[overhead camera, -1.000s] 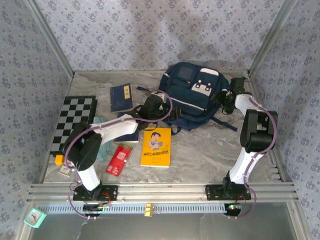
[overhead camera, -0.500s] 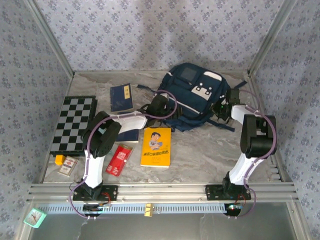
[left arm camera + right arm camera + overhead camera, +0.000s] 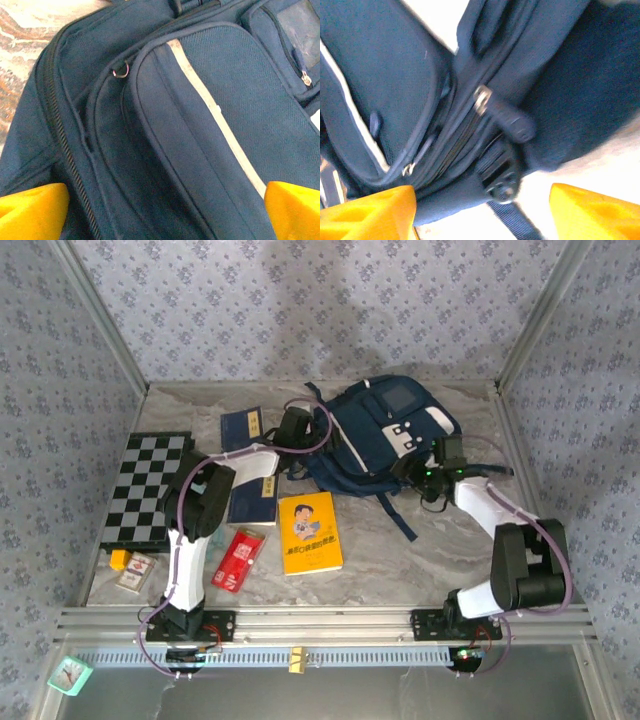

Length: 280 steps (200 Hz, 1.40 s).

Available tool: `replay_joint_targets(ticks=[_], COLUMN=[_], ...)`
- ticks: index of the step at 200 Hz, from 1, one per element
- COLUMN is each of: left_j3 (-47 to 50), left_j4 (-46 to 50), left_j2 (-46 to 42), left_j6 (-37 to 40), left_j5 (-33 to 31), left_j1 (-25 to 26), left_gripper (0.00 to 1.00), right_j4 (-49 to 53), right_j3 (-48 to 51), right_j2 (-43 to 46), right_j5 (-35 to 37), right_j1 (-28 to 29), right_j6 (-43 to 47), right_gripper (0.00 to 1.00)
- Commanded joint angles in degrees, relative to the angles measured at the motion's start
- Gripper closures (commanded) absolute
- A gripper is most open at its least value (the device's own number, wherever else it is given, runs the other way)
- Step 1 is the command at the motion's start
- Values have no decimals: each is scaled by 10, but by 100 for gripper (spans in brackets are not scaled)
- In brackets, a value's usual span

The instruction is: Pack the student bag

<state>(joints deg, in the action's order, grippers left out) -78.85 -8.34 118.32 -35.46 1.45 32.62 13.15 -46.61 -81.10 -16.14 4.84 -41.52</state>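
The student bag (image 3: 385,430), a rounded navy backpack of coarse woven fabric, lies toward 1 o'clock on the marbled table (image 3: 400,560), with the left end effector (image 3: 296,432) at its 9 o'clock edge and the right end effector (image 3: 428,476) at its 4 o'clock corner. The left wrist view shows yellow fingers (image 3: 30,212) released wide over a pocket with a white stripe (image 3: 215,107) and a small metal ring (image 3: 120,71), the ring too fine to make out from above. The blurred right wrist view shows released fingers (image 3: 370,212), a silvery zipper pull (image 3: 481,98) and a black plastic buckle (image 3: 501,180).
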Motion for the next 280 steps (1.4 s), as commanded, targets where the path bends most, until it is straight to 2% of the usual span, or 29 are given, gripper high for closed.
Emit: replay_joint_targets(ticks=[1,22,37,79,101,124,139,171,192,227,256,280], left_j3=[30,71,88,121,135,123,121,96,53,-11,-29,7], left_j4=[66,67,73,55,25,21,7,-50,-63,-76,-64,-57], left_j2=[-68,-109,-127,-153,-149,-129,-116,-76,-39,-8,-23,-88], left_j6=[-10,-42,-61,-111,-134,-135,-129,-76,-40,23,63,79], left_j5=[13,17,22,8,1,6,-4,-9,3,18,45,54], left_j1=[3,18,37,107,126,134,134,132,125,97,68,57], left_gripper=[0,0,0,0,0,0,0,0,0,1,2,4], right_j4=[64,61,36,-25,-62,-89,-98,-119,-117,-103,-106,-107], right_j3=[-9,-21,-32,-66,-77,-82,-78,-52,-45,-7,22,31], right_j2=[22,-18,-55,-125,-161,-185,-189,-143,-98,-5,63,82], right_j5=[-18,-71,-117,-129,-117,-109,-114,-122,-139,-140,-78,-22], right_j1=[-59,-103,-117,-118,-107,-107,-113,-120,-119,-103,-55,-25], right_j6=[25,37,35,4,-14,-22,-32,-61,-79,-125,-177,-213], right_gripper=[18,15,19,25,33,47,64,87,98,99,99,99])
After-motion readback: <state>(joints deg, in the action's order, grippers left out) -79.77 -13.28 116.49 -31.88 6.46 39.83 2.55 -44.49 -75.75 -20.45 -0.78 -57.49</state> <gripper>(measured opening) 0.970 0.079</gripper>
